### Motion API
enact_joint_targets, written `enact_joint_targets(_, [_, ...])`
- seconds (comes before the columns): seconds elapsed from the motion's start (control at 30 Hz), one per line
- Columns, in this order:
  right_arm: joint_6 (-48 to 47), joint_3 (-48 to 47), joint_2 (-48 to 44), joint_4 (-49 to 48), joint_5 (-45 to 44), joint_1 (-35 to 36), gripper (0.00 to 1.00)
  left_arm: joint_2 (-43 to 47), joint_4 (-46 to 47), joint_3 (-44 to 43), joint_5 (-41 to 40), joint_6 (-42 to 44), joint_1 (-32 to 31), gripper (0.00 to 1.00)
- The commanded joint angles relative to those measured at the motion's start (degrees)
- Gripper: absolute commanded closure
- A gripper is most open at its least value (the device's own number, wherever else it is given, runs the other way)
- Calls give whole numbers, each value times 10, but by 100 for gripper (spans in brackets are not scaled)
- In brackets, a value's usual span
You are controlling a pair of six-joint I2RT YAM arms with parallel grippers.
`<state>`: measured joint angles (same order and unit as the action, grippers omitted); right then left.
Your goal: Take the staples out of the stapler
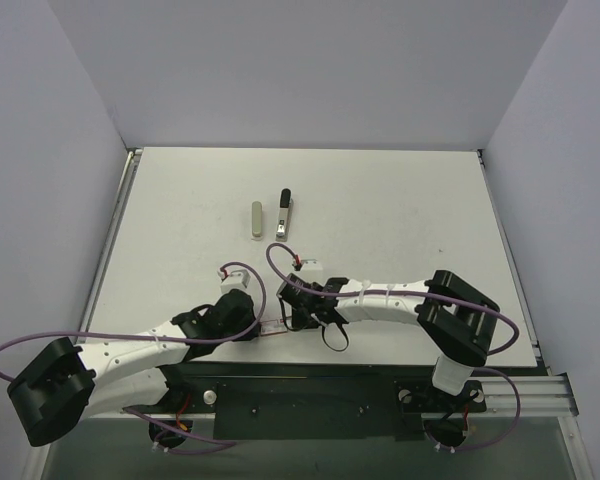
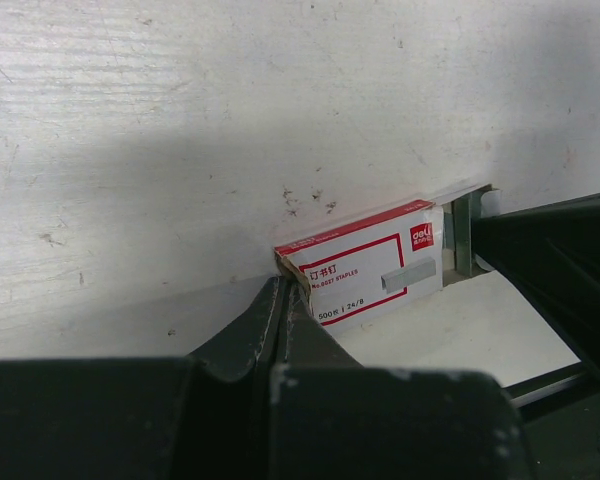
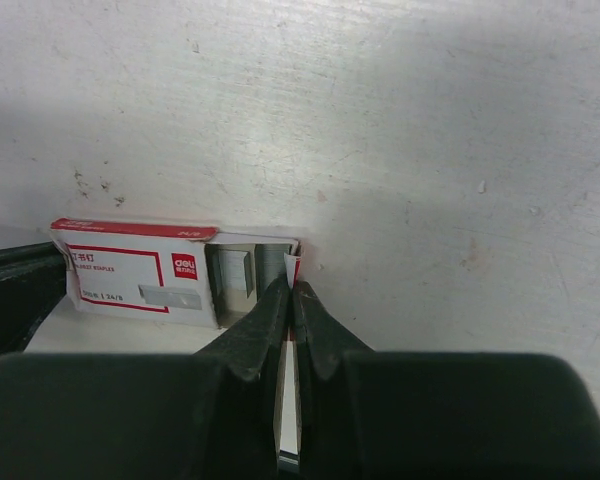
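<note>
The stapler lies apart in two pieces at mid-table: a pale grey-green shell bar (image 1: 257,220) and a black-and-silver inner bar (image 1: 285,212) beside it. Both grippers are far nearer, at a small red-and-white staple box (image 1: 278,326). My left gripper (image 2: 283,287) is shut on the closed end of the box (image 2: 370,265). My right gripper (image 3: 293,290) is shut on the end flap (image 3: 292,266) of the box (image 3: 130,272). That end stands open, and rows of grey staples (image 3: 267,262) show inside. In the top view the left gripper (image 1: 256,328) and right gripper (image 1: 300,318) face each other across the box.
The box rests on the white table (image 1: 400,220) close to its near edge, by the black base rail (image 1: 310,385). Purple cables (image 1: 280,262) loop above both wrists. Grey walls enclose the table on three sides.
</note>
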<state>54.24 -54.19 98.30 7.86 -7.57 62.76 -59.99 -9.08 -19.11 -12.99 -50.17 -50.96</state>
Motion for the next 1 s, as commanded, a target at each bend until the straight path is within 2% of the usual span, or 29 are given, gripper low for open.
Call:
enact_joint_targets(0.0, [-2, -24, 14, 3, 7, 7, 100, -15, -13, -7, -3, -9, -14, 100])
enact_joint_targets(0.17, [-2, -20, -5, 8, 0, 8, 100, -15, -16, -7, -7, -12, -18, 100])
enact_joint_targets(0.4, [2, -17, -35, 27, -18, 9, 82, -17, -17, -12, -12, -11, -18, 100])
enact_joint_targets(0.63, [10, 2, -63, 31, -34, 3, 81, -19, -17, -13, -12, -7, -19, 100])
enact_joint_targets(0.87, [22, 46, -73, 5, -7, -25, 80, -20, -16, -16, -11, -5, -19, 100])
enact_joint_targets(0.97, [27, 63, -74, -21, 12, -32, 74, -21, -15, -16, -11, -5, -19, 100])
